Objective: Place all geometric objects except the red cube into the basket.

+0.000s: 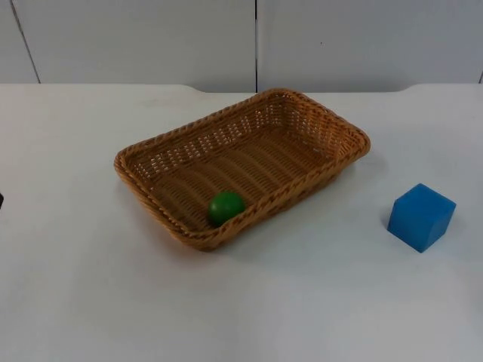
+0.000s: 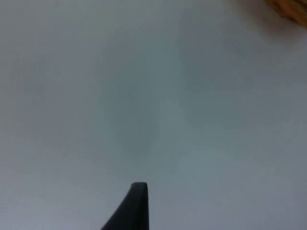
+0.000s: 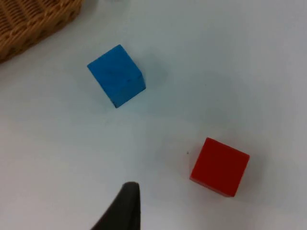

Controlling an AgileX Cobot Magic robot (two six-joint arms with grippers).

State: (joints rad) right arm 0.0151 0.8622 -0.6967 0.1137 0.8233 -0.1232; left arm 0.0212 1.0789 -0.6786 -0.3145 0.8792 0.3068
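On the white table (image 1: 75, 302), top view: the green ball (image 1: 226, 207) lies inside the basket (image 1: 162, 142); the blue cube (image 1: 421, 216) stands well apart, outstanding. Left wrist view: left gripper's finger state cannot be told. Right wrist view: red cube (image 3: 219, 166), exempt, near the blue cube; right gripper's finger state likewise undeterminable.

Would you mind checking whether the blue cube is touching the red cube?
Apart. The right wrist view shows bare white table between the blue cube and the red cube.
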